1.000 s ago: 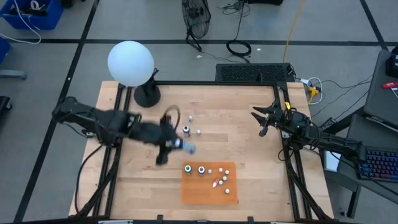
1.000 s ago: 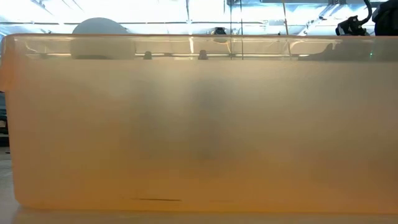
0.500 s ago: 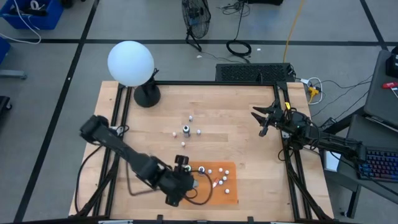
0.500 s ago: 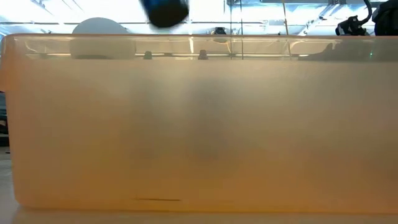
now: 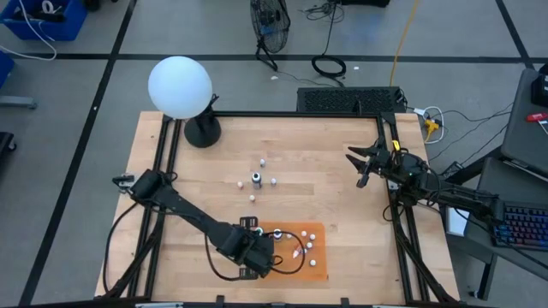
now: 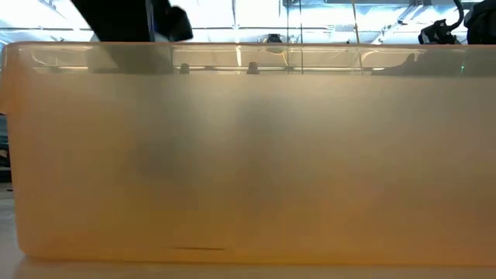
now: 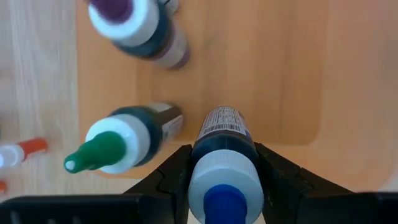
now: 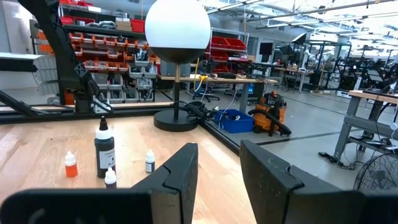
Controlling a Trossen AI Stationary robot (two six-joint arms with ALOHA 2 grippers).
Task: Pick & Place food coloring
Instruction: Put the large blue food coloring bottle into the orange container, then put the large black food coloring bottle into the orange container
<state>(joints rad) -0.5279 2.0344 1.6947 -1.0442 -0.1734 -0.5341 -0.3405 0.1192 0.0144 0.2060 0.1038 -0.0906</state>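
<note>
Food-coloring bottle w/ blue cap [image 7: 224, 163] now clamped between left jaws, carried over orange bin [image 7: 273, 68] since 1 s ago; set-down next. Right jaws [image 8: 217, 171] idle, apart.

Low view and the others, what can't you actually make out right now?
- Low view: the orange bin fills the picture and hides the table.
- High view: the left gripper covers part of the bin; the bottle it holds is hidden there, and the small bottles' tip colors are too tiny to read.
- Left wrist view: the blue-capped bottle's label is too blurred to read.
</note>
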